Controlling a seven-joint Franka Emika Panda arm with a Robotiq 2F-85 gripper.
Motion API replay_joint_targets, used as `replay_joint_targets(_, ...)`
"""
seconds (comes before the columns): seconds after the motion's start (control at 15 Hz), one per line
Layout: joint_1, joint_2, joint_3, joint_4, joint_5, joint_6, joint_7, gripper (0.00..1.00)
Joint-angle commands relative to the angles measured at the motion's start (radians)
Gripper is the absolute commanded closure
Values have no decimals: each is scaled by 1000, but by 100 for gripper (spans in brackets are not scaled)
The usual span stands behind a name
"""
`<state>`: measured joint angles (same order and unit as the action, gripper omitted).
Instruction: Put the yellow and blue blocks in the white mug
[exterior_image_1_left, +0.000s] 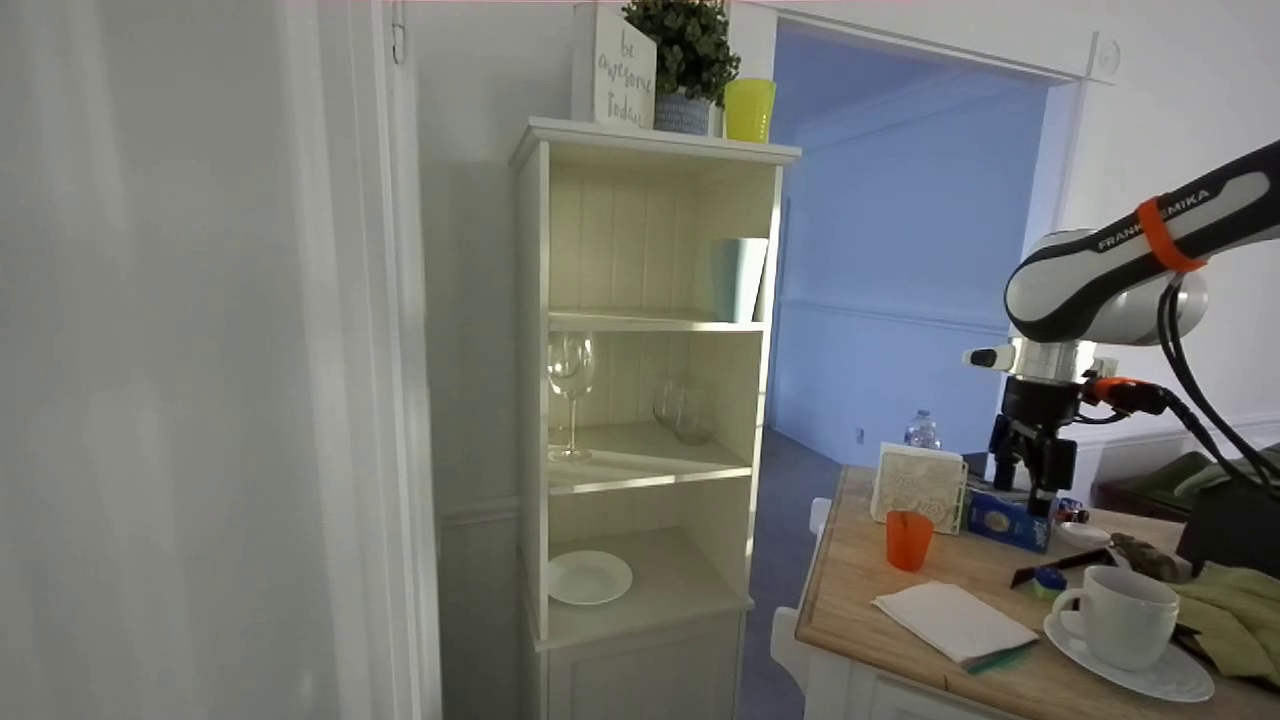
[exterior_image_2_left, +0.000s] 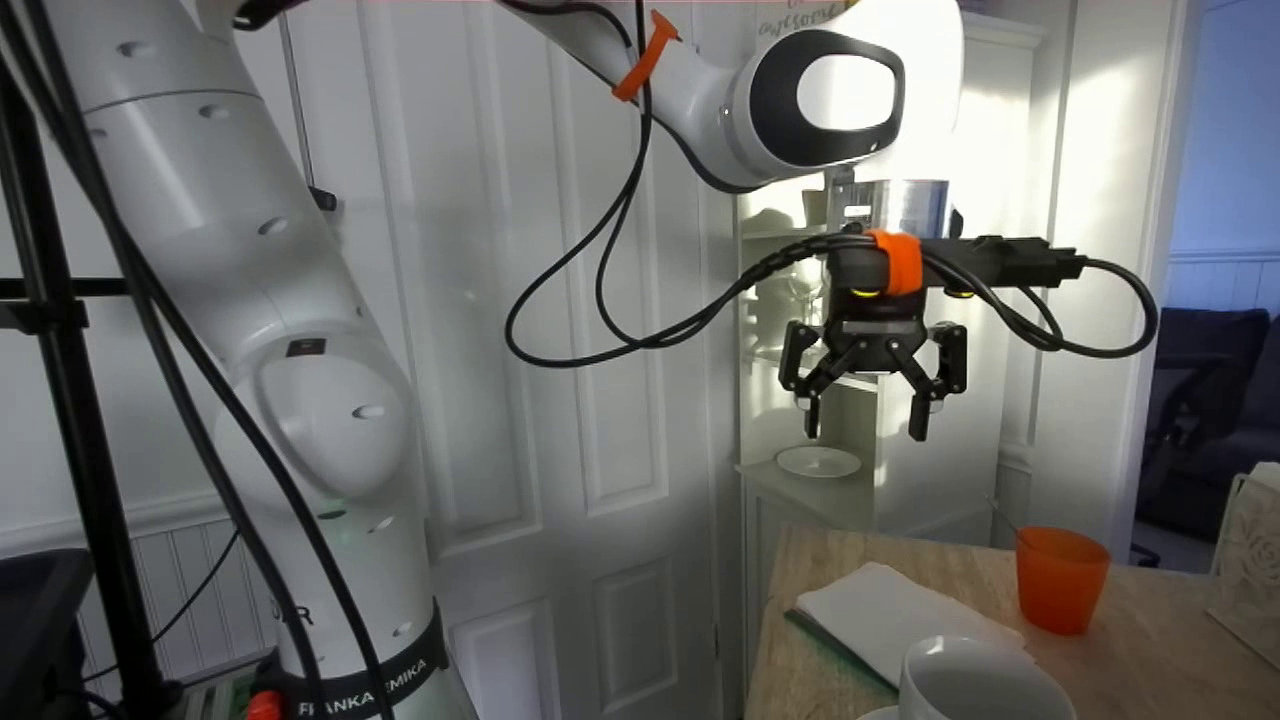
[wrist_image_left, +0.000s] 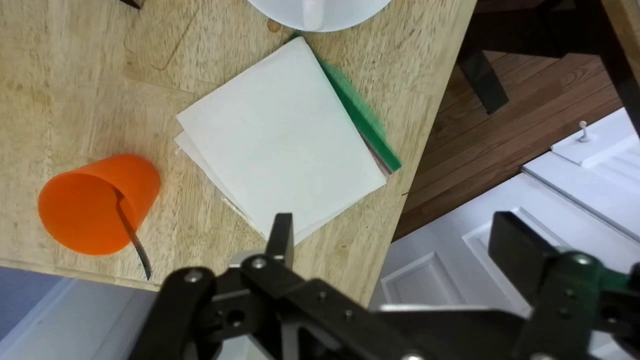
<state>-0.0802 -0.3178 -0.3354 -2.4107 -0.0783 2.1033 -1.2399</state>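
Note:
The white mug (exterior_image_1_left: 1125, 620) stands upright on a white saucer (exterior_image_1_left: 1190, 685) at the near end of the wooden table. Its rim and inside show at the bottom of an exterior view (exterior_image_2_left: 985, 685). In the wrist view only its handle (wrist_image_left: 313, 14) and part of the saucer show at the top edge. I cannot make out separate yellow and blue blocks. A small blue and green item (exterior_image_1_left: 1048, 581) lies behind the mug; I cannot tell what it is. My gripper (exterior_image_2_left: 865, 432) is open and empty, pointing down, well above the table; its fingers span the table edge in the wrist view (wrist_image_left: 392, 232).
A white napkin (wrist_image_left: 285, 135) on a green-edged item lies between the mug and the orange cup (wrist_image_left: 100, 202), which holds a spoon. A napkin holder (exterior_image_1_left: 918, 488), a blue box (exterior_image_1_left: 1005, 520) and a greenish cloth (exterior_image_1_left: 1230, 615) are on the table. A white shelf (exterior_image_1_left: 650, 400) stands beyond.

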Motion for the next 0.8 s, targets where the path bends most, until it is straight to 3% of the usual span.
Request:
replay_joint_targets(0.0, -23, 2, 22, 1, 8, -1, -6, 0)
replay_joint_targets(0.47, -23, 2, 22, 2, 8, -1, -6, 0)
replay_joint_targets(0.73, -39, 109, 23, 56, 26, 76, 107, 0)
